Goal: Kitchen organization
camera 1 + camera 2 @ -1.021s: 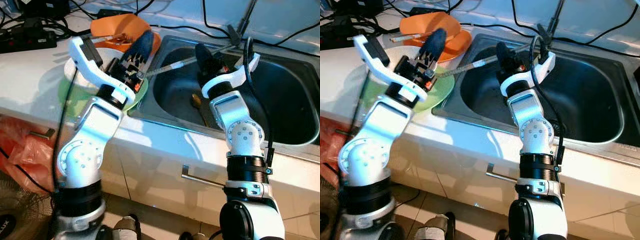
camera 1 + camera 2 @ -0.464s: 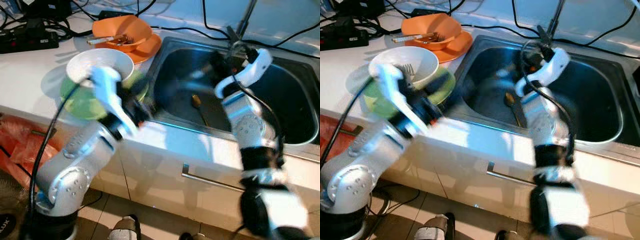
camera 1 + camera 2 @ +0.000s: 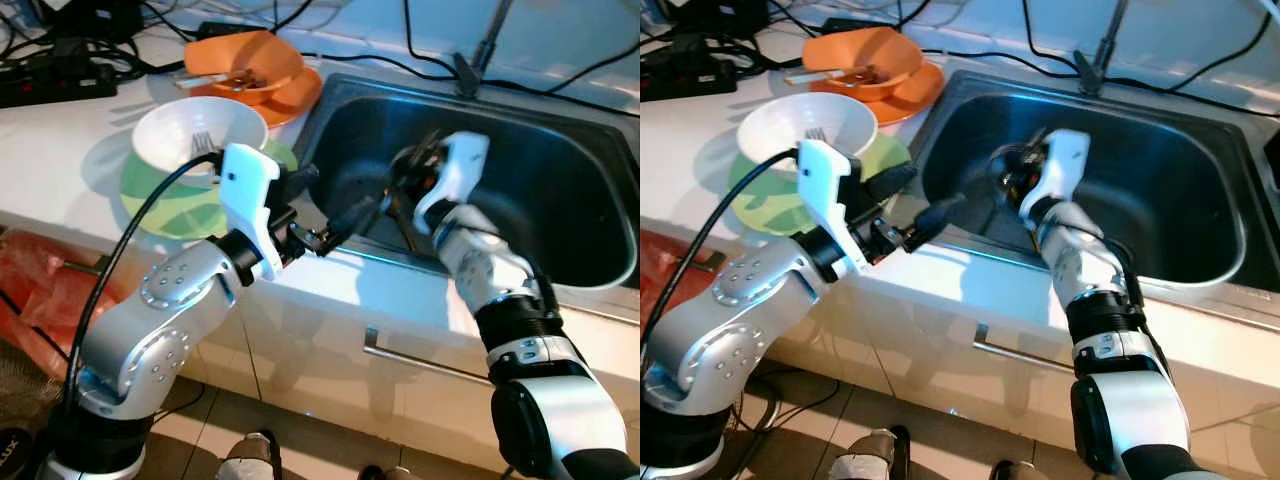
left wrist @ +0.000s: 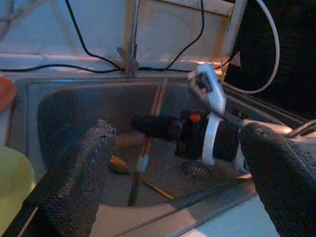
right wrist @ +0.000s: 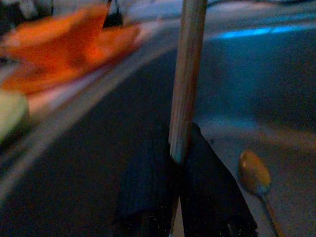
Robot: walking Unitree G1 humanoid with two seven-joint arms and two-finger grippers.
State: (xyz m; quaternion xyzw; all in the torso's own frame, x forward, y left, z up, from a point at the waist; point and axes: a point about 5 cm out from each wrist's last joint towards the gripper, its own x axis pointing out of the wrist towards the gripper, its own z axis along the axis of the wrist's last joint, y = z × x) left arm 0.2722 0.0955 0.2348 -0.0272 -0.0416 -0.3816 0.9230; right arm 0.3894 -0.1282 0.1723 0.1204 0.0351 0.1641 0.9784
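In the right wrist view the orange dishes (image 5: 74, 54) and the counter edge were smeared by blur, and the wooden stick (image 5: 186, 79) ran out past the top edge. The spoon (image 5: 255, 178) handle was cut by the bottom edge. In the left wrist view both fingers (image 4: 74, 182) were cut at the lower edge. The fork (image 3: 200, 146) in the white bowl (image 3: 170, 128) showed its tines only.

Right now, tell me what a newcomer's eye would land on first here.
The right gripper down in the steel sink, shut on a wooden stick, with a golden spoon on the sink floor nearby. The left gripper hovers open at the sink's near-left edge. Behind it, a white bowl holding a fork sits on a green plate.
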